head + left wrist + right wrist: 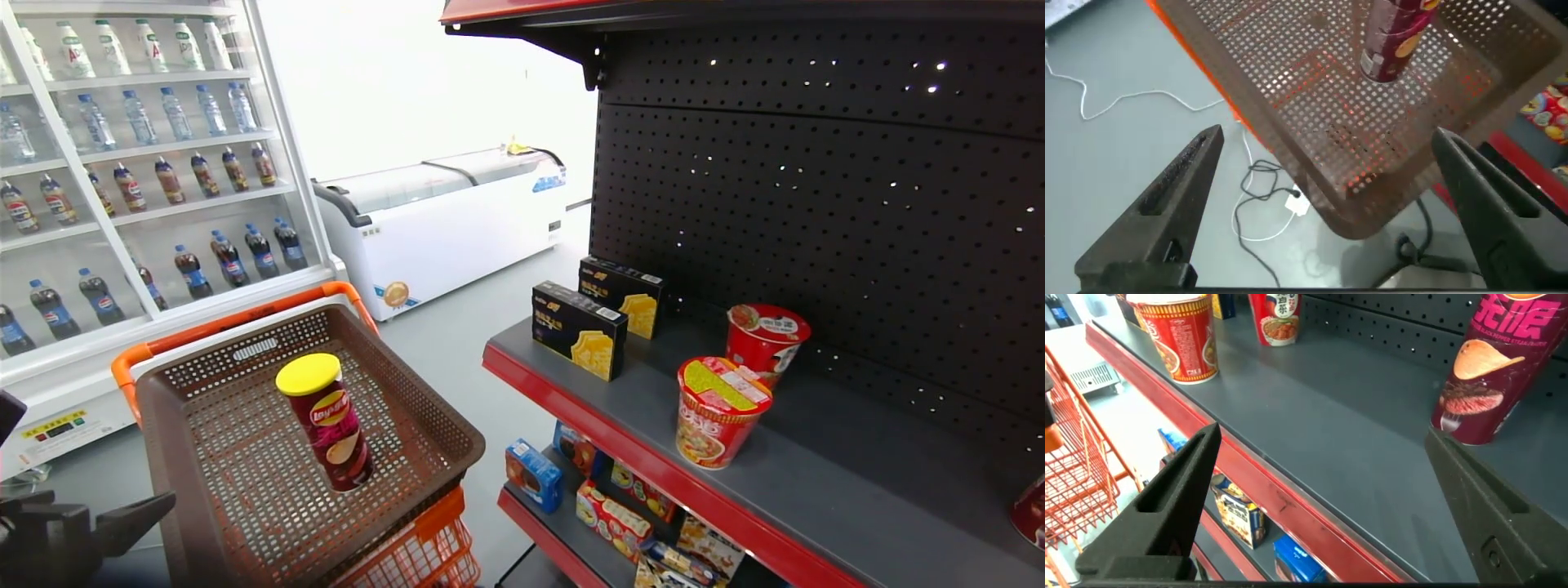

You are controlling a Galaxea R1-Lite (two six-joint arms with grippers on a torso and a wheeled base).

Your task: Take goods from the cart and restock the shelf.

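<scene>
A chips can (pixel 326 420) with a yellow lid stands upright in the brown cart basket (pixel 245 506); the left wrist view also shows the chips can (pixel 1392 37). My left gripper (pixel 1327 139) is open and empty, low beside the basket's near corner (pixel 1355 204), short of the can. My right gripper (pixel 1323 437) is open over the grey shelf board (pixel 1331 425). A second dark red chips can (pixel 1490 367) stands on the board just beyond one finger, not touched. Two cup noodles (pixel 718 408) (pixel 766 339) and two black boxes (pixel 580 331) (pixel 622 294) stand on the shelf.
An orange wire basket (pixel 416 555) hangs under the brown one. The lower shelf (pixel 620 510) holds several packets. Loose white and black cables (pixel 1266 204) lie on the floor. A drinks cooler (pixel 139 171) and a chest freezer (pixel 449 220) stand behind the cart.
</scene>
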